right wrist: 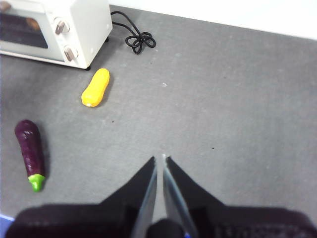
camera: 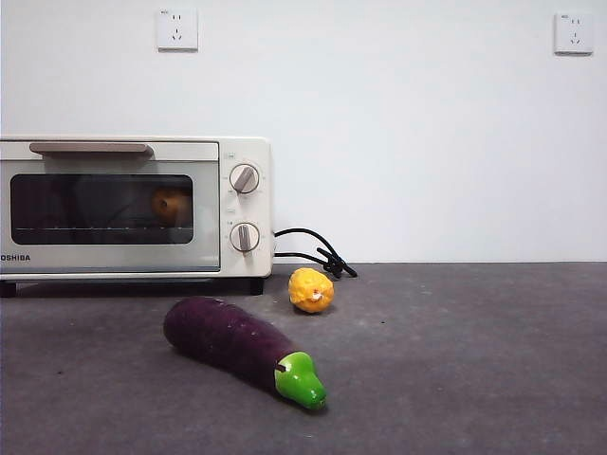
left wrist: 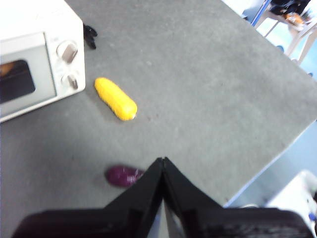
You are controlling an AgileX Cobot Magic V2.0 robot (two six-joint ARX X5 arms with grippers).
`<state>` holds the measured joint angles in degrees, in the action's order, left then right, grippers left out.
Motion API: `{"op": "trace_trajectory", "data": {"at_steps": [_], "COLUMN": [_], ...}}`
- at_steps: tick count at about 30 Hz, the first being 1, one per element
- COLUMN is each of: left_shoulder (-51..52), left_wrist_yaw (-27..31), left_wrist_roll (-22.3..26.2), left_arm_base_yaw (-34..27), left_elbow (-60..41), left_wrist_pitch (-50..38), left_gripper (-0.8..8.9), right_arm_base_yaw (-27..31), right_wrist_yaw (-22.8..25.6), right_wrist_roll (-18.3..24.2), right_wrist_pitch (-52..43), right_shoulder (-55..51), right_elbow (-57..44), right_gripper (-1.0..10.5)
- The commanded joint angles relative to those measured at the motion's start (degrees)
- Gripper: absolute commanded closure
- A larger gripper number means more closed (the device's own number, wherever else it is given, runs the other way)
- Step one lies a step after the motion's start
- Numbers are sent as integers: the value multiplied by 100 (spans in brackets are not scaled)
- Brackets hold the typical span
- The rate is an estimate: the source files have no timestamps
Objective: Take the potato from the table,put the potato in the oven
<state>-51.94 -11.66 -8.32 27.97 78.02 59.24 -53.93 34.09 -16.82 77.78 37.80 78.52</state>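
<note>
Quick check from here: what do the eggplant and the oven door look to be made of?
Eggplant: likely plastic, since its purple skin and green cap look smooth and evenly coloured. Oven door: dark glass pane, the potato visible through it, in a cream frame, probably painted metal.

Oven (camera: 133, 209) stands on the table (camera: 474, 360) at far left, back against the wall (camera: 398, 123), door shut. Potato (camera: 172, 204) inside the oven, behind the door glass, toward the right of the chamber. Two knobs (camera: 245, 178) on the oven's right panel, one above the other. Cord (camera: 318, 251) lies coiled on the table just right of the oven, at the wall. Yellow fruit (camera: 311, 290) sits on the table right of the oven's front corner and nearer than the cord. Eggplant (camera: 242, 349) lies nearer still, in front of the oven's right end, stem end pointing near-right; apart from the fruit. Two wall sockets (camera: 177, 28) high on the wall, one above the oven, the other far right.
</note>
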Motion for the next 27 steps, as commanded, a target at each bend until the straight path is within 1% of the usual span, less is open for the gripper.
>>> {"op": "trace_trajectory", "data": {"at_steps": [1, 4, 5, 8, 13, 22, 25, 26, 27], "left_shoulder": [304, 610, 684, 866, 892, 472, 387, 387, 396], "left_wrist_yaw": [608, 1150, 1191, 1147, 1185, 1172, 1169, 1250, 1390], "left_wrist_roll": [-452, -542, -546, -544, -542, -542, -520, -125, 492], "left_arm_base_yaw": [479, 796, 841, 885, 883, 881, 752, 654, 492], "left_elbow": [-9, -9, -9, -7, -4, -4, -4, -4, -4], "left_wrist_pitch": [380, 684, 752, 850, 844, 841, 844, 826, 798], "left_gripper": [821, 821, 820, 816, 816, 816, 816, 816, 816], "right_arm_base_yaw": [-7, -7, -7, -7, -7, -7, -7, -7, -7], "right_wrist_yaw": [2, 17, 50, 162, 164, 164, 164, 164, 164], "right_wrist_roll": [177, 205, 205, 203, 203, 203, 203, 203, 203], "right_wrist_pitch": [146, 146, 146, 144, 144, 146, 144, 144, 144], "right_shoulder": [-11, -11, -11, -9, -9, -9, -9, -9, -9], "right_elbow": [-39, -39, -39, -37, -37, -37, -37, -37, -37], "right_gripper": [915, 915, 914, 914, 914, 914, 914, 914, 914]}}
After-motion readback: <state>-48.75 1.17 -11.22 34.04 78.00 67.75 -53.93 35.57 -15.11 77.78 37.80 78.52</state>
